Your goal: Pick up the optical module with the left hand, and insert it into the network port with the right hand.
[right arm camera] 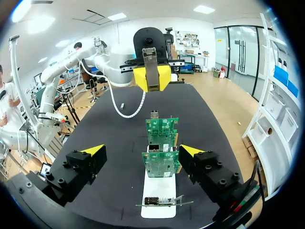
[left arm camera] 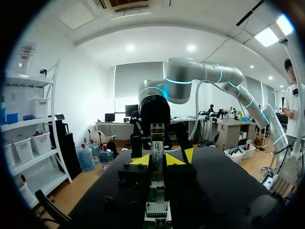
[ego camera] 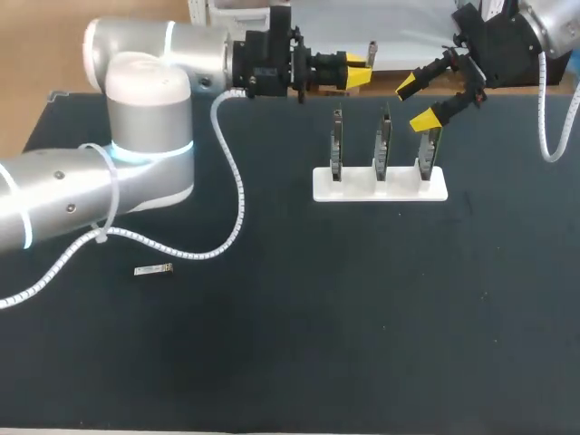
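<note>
Pickup's done: my left claw (ego camera: pixel 361 72) grasps the optical module (left arm camera: pixel 157 143). My right claw (ego camera: pixel 417 103) hangs open by the network cards (ego camera: pixel 384 145); insertion not yet done.

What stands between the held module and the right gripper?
Nothing visible. The module in the left gripper faces the open right gripper across a bare gap; the cards stand lower.

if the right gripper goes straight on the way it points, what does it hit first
Probably the green cards on the white stand, straight ahead of the open right gripper; which card first is unclear.
</note>
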`<state>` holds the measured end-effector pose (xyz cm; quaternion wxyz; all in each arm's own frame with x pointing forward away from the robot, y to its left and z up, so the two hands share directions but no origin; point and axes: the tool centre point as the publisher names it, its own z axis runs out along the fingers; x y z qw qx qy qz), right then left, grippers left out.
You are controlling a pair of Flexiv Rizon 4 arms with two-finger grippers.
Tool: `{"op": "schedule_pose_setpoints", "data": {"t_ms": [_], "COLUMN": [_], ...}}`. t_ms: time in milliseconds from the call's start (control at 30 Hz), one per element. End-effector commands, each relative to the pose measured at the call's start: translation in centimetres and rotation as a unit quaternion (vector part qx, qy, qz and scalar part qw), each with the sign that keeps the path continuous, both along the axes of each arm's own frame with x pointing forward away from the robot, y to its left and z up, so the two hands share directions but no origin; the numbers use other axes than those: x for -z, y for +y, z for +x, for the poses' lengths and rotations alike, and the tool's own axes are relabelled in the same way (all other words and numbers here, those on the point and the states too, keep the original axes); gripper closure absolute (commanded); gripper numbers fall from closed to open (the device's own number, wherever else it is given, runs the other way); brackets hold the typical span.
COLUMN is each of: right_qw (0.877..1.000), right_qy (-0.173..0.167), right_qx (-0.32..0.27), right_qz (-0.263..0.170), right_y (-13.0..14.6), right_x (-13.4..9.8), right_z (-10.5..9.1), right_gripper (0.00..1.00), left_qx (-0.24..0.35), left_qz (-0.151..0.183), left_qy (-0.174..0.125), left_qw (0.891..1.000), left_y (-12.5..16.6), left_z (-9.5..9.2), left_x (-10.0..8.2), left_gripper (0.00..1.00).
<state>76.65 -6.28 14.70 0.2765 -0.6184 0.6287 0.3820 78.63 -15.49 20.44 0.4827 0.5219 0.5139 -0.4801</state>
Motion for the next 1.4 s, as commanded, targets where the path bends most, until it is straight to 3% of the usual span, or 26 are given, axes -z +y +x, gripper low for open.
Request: {"op": "schedule_pose_setpoints", "data": {"t_ms": [33,800,1400], "right_qw": [1.000,1.000,1.000], "right_qy": [-0.002,-0.002,-0.002], "right_qx": [0.002,0.002,0.002], "right_qz": [0.000,0.000,0.000], "right_y": [0.0,0.0,0.0], "right_x": [0.0,0.0,0.0], "right_z": [-0.3,-0.3,-0.3], "right_gripper": [0.00,0.00,0.00], "left_qx": [-0.019,0.029,0.030], "left_qz": [-0.004,-0.004,-0.004], "left_qy": [0.000,0.020,0.031], "left_qw": [1.000,0.999,0.999], "left_y": [-0.5,-3.9,-3.8], "left_z": [-0.6,-0.5,-0.9], "left_x": [0.6,2.7,3.5], "left_gripper": [1.00,1.00,1.00]}}
